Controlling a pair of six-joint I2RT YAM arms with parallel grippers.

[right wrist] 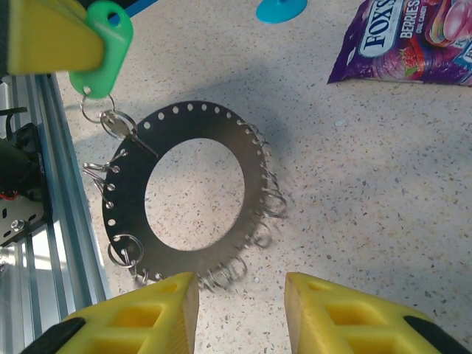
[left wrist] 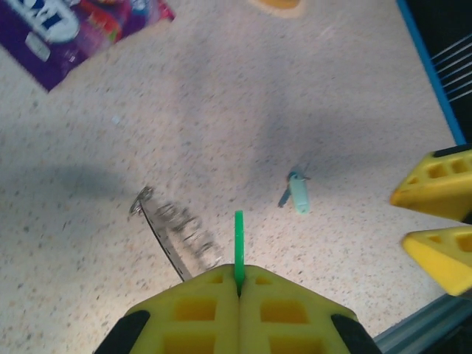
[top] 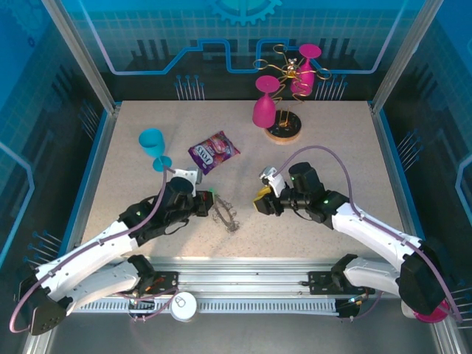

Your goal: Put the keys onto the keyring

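Jaws of the left gripper (left wrist: 239, 276) pressed together on the bright head of the green key (right wrist: 103, 43), pinching it edge-on and clear of the worktop (top: 332, 147), with a small split ring and the short metal blade hanging under it. Meets the rim of the keyring (right wrist: 193, 122) right there, among the fringe of wire loops; hard to tell from these angles whether threaded through a loop or merely lying against the dark metal. Keyring itself tilted up on edge between the two arms, broad face turned toward the right gripper (right wrist: 240, 313). Pale grey-green key (left wrist: 298, 196) flat on the worktop, apart from the keyring and between it and the right gripper. Jaws of the right gripper partly open with nothing between them, low over the worktop and near the keyring's looped lower rim without touching it. Farther back on the worktop: purple snack packet (top: 214, 152), blue goblet (top: 152, 141) to its left, and a wire rack (top: 284, 131) on a round wooden base with pink glasses (top: 264, 110).
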